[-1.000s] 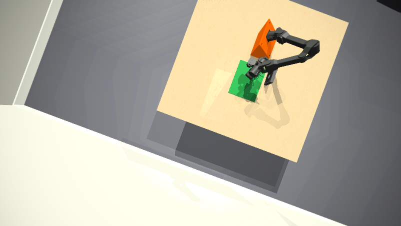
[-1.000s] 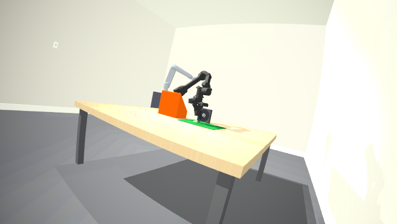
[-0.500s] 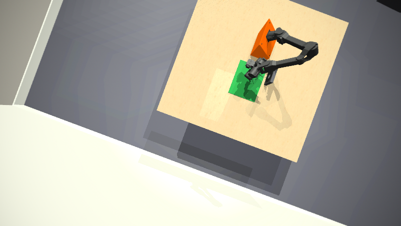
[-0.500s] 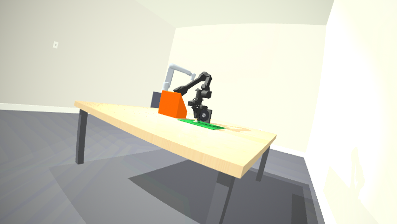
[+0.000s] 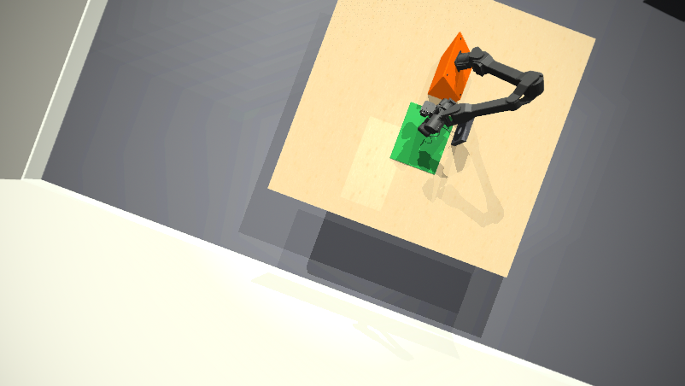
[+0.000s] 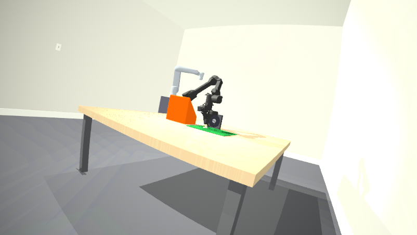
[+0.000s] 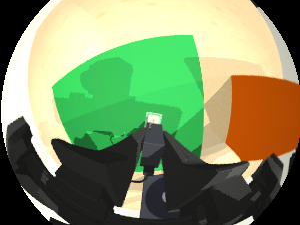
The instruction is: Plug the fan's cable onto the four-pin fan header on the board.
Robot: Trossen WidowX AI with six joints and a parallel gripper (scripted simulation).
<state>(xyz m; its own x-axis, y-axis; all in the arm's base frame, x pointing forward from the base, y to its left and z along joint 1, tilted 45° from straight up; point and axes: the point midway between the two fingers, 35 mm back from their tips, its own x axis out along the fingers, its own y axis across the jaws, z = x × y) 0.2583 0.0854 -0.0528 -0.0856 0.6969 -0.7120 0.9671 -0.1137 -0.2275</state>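
Observation:
The green board [image 5: 405,143] [image 6: 224,133] [image 7: 165,54] lies on the table. My gripper [image 7: 153,132] is shut on the dark fan plug [image 7: 152,141], low over the board. The white header [image 7: 153,118] shows right at the far end of the plug in the wrist view; whether the plug is seated on it I cannot tell. A thin dark cable [image 7: 137,180] runs from the plug's rear toward the fan. The black square fan [image 5: 461,132] [image 6: 214,121] [image 7: 156,196] stands upright beside the board. In the top view the arm hides the plug and header.
An orange wedge-shaped block [image 5: 446,72] [image 6: 178,109] [image 7: 262,116] stands beside the board, at the arm's base. The wooden table [image 5: 312,158] [image 6: 140,131] carries everything. A pale grey arm [image 6: 176,78] stands behind the orange block in the exterior view.

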